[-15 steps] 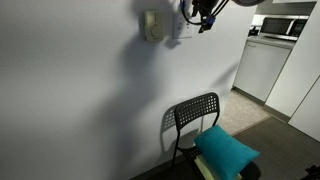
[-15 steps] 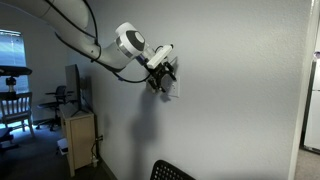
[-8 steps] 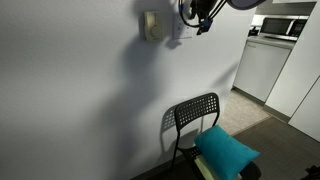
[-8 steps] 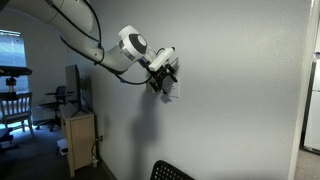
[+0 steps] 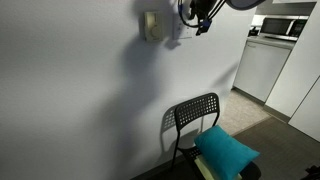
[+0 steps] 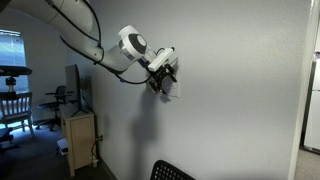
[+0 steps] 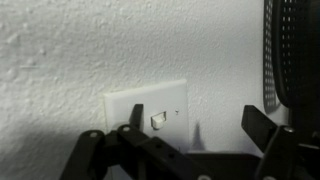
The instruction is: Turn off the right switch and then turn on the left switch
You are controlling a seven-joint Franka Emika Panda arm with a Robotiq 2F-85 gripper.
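A small white wall plate fills the lower middle of the wrist view. One white switch shows on it, close beside one dark fingertip. I cannot tell whether it is the right switch or the left one; any second switch is hidden behind that finger. My gripper is open, its fingers spread wide and close to the wall, holding nothing. In both exterior views the gripper is up against the wall at the plate, which it mostly hides.
A beige box with a round dial is mounted on the wall beside the plate. A black chair with a teal cushion stands below. A wooden cabinet stands against the wall.
The arm has barely moved over the last second. The gripper stays open.
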